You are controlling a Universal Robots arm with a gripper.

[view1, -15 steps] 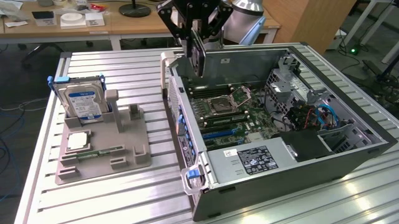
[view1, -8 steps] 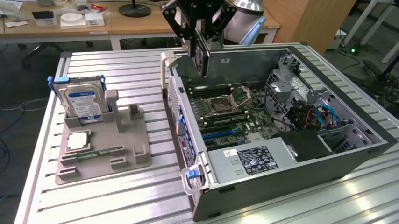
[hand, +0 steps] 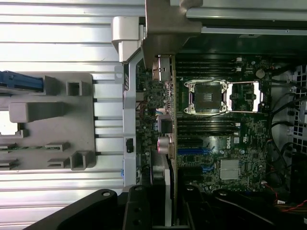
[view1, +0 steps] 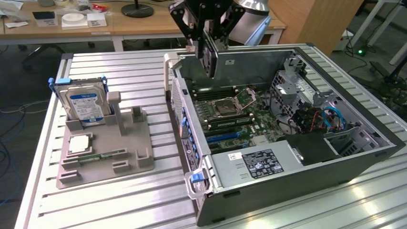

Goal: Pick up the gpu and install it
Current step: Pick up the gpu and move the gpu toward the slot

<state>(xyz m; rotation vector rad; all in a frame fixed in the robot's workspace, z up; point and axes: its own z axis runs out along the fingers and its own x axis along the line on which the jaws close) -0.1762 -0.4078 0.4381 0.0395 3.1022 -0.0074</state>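
The slatted table carries the open computer case, motherboard facing up, and beside it the grey parts holder. The gpu hangs on edge above the case's far end, clear of the board. The gripper is part-closed, clamped on the card's top.

A lab: slatted aluminium bench with an open computer case, cluttered desks behind.
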